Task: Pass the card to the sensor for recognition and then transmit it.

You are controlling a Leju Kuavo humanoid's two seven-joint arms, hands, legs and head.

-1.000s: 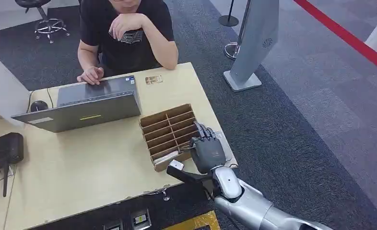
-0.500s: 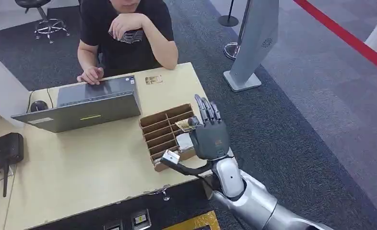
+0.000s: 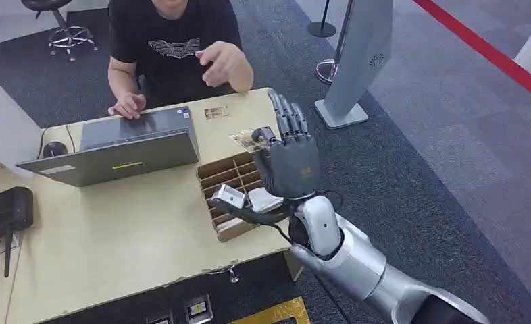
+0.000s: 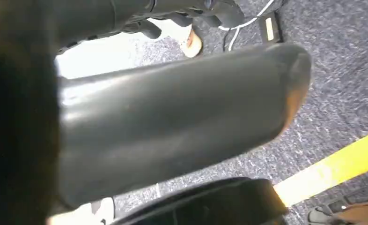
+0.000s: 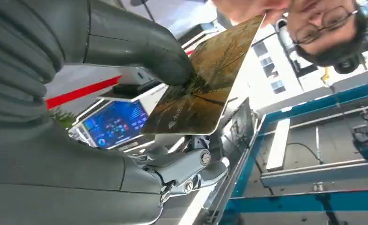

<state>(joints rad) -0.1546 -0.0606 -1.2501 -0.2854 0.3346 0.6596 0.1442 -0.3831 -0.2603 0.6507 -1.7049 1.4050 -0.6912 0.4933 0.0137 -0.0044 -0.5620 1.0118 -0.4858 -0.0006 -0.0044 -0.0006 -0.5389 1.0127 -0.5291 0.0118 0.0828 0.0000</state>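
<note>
My right hand (image 3: 291,162) is raised above the far end of the cardboard divider box (image 3: 228,183), palm turned away from me and fingers pointing up. It pinches a brownish picture card (image 3: 246,139) between the thumb and a finger. In the right wrist view the card (image 5: 205,89) sits under the thick thumb (image 5: 140,47) and points toward the person's face. Across the table, the person stretches a hand (image 3: 220,64) toward the card, still apart from it. The left wrist view shows dark fingers (image 4: 187,14) above grey carpet; how they lie is unclear.
An open laptop (image 3: 128,145) stands on the wooden table (image 3: 114,236) in front of the seated person. A small patterned tile (image 3: 215,112) lies near the far edge. A black box with cables (image 3: 3,210) sits at the left. A grey standing panel (image 3: 357,61) is on the carpet.
My right hand lifted out of the divider box with the card and moved up and away toward the person. The person's hand left the chin and now reaches forward.
</note>
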